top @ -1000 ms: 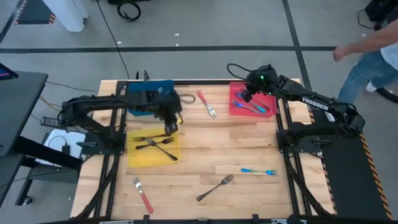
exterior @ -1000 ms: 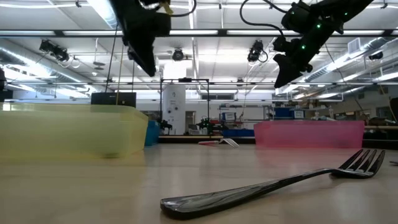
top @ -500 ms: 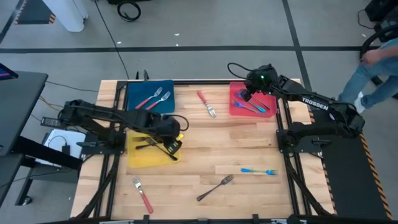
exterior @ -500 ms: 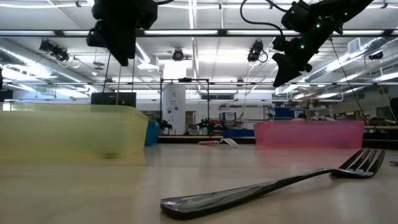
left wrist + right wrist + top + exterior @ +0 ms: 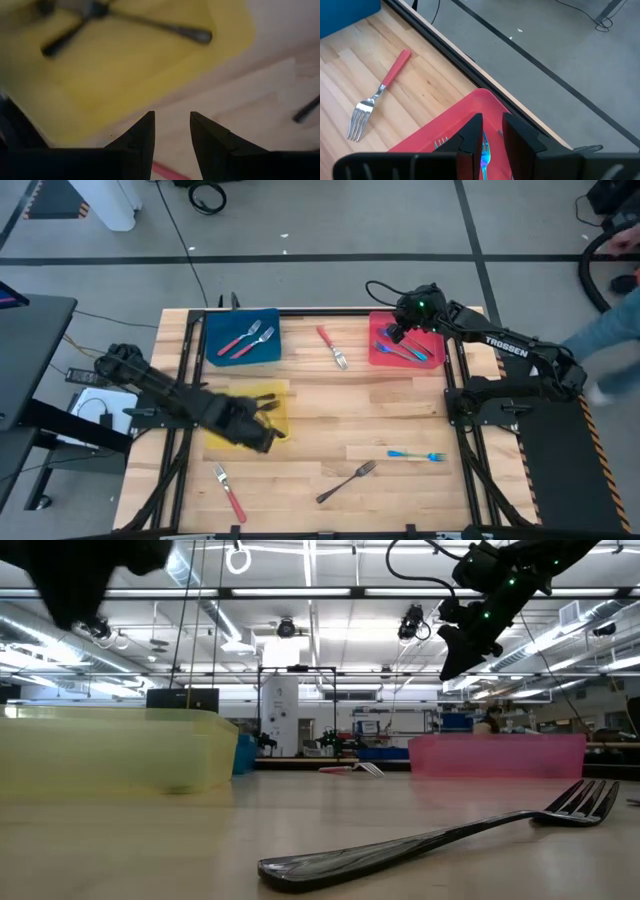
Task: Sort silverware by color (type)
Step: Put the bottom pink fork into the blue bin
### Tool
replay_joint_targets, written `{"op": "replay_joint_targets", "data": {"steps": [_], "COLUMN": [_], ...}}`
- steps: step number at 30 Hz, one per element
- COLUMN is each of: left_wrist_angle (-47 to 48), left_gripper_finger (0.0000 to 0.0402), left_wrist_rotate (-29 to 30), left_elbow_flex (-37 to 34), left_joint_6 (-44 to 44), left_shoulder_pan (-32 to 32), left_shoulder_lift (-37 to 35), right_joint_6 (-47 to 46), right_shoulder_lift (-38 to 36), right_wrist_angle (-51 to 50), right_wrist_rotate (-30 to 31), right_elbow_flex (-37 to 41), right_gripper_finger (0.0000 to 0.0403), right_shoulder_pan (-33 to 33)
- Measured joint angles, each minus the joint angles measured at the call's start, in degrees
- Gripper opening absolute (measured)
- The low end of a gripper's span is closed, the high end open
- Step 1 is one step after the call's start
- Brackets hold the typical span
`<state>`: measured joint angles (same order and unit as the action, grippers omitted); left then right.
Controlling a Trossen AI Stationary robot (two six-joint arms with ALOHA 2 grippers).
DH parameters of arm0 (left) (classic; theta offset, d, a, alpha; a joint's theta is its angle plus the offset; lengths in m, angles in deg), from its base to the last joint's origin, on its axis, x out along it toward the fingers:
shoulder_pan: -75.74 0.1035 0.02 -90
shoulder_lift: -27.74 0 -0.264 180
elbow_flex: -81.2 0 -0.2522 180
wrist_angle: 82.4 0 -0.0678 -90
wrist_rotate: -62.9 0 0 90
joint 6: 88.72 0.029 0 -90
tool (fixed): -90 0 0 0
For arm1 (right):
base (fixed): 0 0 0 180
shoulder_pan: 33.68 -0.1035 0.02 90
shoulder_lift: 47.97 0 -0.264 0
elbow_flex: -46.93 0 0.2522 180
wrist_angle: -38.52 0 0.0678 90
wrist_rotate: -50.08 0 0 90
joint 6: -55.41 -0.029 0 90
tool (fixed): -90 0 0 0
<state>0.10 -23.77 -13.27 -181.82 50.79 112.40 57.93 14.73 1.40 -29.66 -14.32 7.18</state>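
The left arm has swung from the blue tray at upper left down past the yellow tray — dark forks lie inside, so another pickup seems next. The left gripper hangs empty, fingers apart. The right gripper hovers over the red tray, fingers slightly parted, holding nothing.

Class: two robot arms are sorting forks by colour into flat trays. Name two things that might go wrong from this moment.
1. The left gripper, open, hangs by the flat yellow tray's corner; a careless descent might clip it.
2. The right gripper hangs over the red tray of blue forks; dropping low might scatter them.
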Motion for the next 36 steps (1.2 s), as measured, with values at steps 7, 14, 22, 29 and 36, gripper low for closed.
{"op": "replay_joint_targets", "data": {"steps": [7, 14, 22, 29, 36], "left_wrist_angle": [-0.82, -1.59, -7.45, -10.15, -8.67], "left_gripper_finger": [0.0124, 0.0124, 0.0124, 0.0124, 0.0123], "left_wrist_rotate": [1.51, 1.62, 1.73, 1.41, -0.54], "left_elbow_flex": [0.02, 0.02, 0.02, 0.02, 0.02], "left_joint_6": [-20.95, -33.01, -35.49, -31.97, -4.21], "left_shoulder_pan": [-10.51, -19.06, -22.42, -24.26, -23.24], "left_shoulder_lift": [1.13, 5.34, 12.02, 15.74, 15.41], "right_joint_6": [0.00, 0.00, 0.00, -0.04, -0.13], "right_shoulder_lift": [0.02, 0.02, 0.02, 0.02, 0.02], "right_wrist_angle": [0.00, -0.83, -0.92, -1.22, -1.24], "right_wrist_rotate": [0.00, 0.00, 0.00, -0.03, -3.61], "right_elbow_flex": [0.00, 0.00, 0.00, 0.00, 0.00], "right_gripper_finger": [0.0082, 0.0082, 0.0082, 0.0082, 0.0082], "right_shoulder_pan": [0.00, -0.02, -0.02, -0.04, -0.04]}}
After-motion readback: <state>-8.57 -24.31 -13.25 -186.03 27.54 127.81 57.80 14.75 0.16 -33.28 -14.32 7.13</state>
